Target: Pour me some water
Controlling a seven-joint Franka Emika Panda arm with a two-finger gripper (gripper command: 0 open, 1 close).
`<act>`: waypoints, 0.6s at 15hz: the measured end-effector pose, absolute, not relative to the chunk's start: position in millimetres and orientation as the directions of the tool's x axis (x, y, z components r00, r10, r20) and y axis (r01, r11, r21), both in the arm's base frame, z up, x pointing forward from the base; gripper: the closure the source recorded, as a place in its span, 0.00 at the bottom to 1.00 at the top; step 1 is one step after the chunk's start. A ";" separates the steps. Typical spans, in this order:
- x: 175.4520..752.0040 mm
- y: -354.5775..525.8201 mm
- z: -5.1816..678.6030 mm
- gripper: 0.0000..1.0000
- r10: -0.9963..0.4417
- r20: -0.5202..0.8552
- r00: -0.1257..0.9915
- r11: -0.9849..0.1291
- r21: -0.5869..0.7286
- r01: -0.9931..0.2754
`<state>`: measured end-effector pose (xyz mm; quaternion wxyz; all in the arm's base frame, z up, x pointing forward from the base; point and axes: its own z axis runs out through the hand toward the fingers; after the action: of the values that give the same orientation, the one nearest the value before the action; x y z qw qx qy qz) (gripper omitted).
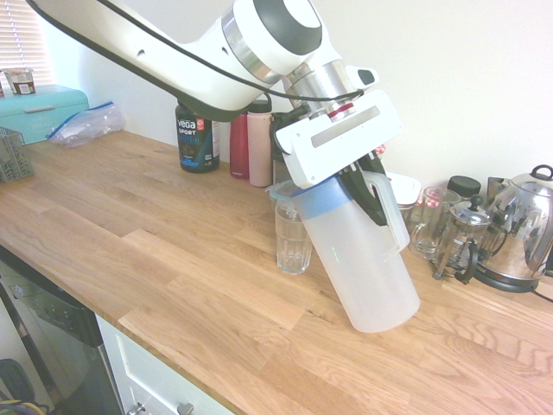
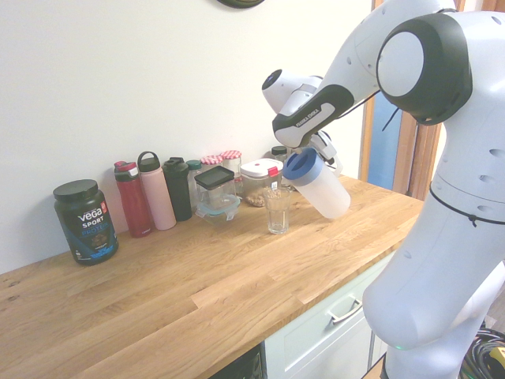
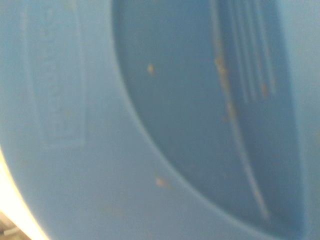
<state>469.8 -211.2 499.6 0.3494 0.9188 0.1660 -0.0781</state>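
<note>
A wooden tabletop (image 1: 173, 251) is carrying a drinking glass (image 1: 294, 238), 3 bottles (image 2: 156, 192), a Vega tub (image 2: 84, 221), a kettle (image 1: 523, 229) and a French press (image 1: 462, 242).

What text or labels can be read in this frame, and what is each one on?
"VEGA SPORT": dark tub by the wall; its smaller print is too small to read.
Dark band on the arm's wrist link: white lettering, too small to read.
Blue lid in the wrist view: embossed wording, too blurred to read.

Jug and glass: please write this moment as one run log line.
phase: pouring | gripper: shut on jug handle | jug: lifted, tilted, blue rim toward glass | glass: upright on counter
</note>
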 end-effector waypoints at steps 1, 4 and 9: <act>470.5 -208.9 498.1 1.00 0.250 -0.266 0.931 -0.691 0.625 0.364; 469.9 -208.3 497.5 1.00 0.238 -0.288 0.927 -0.666 0.646 0.372; 470.7 -205.6 498.8 1.00 0.224 -0.305 0.925 -0.638 0.672 0.376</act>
<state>470.7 -205.6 498.8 0.3915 0.8997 0.1670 -0.0970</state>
